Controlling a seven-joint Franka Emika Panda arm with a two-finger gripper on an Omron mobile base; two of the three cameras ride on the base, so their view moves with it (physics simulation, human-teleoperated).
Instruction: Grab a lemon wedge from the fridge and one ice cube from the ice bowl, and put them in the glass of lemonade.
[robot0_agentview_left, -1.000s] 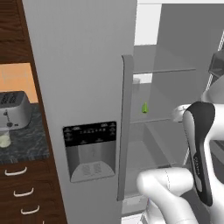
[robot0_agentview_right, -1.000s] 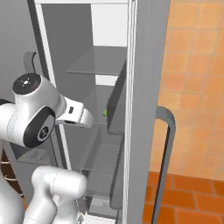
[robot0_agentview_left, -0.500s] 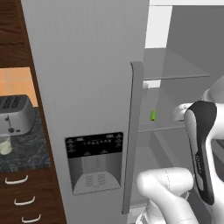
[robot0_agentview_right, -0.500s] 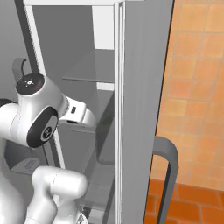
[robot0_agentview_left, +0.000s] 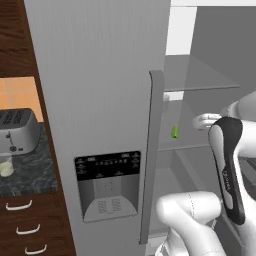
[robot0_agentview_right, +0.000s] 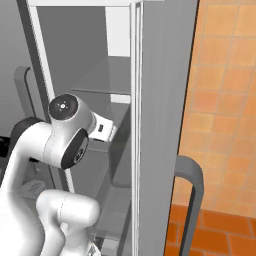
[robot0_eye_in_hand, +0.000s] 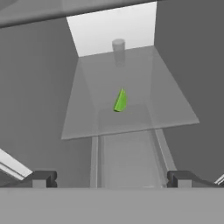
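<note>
Inside fridge (robot0_agentview_left: 100, 75), right door open, glass shelf (robot0_eye_in_hand: 170, 109) carries lemon wedge (robot0_eye_in_hand: 120, 100) near middle, tip up; gripper (robot0_eye_in_hand: 111, 178) spread wide, empty, short of shelf edge, wedge straight ahead between fingers' line

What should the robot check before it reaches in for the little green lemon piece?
1. Fridge door on the lemon's side open: ok.
2. Lemon wedge in sight on the glass shelf: ok.
3. Gripper open wide: ok.
4. Wedge lined up between the fingertips in the hand view: ok.
5. Gripper close enough to close on the wedge: not ok, it is short of the shelf edge.
6. Glass of lemonade waiting on the counter: ok.
</note>
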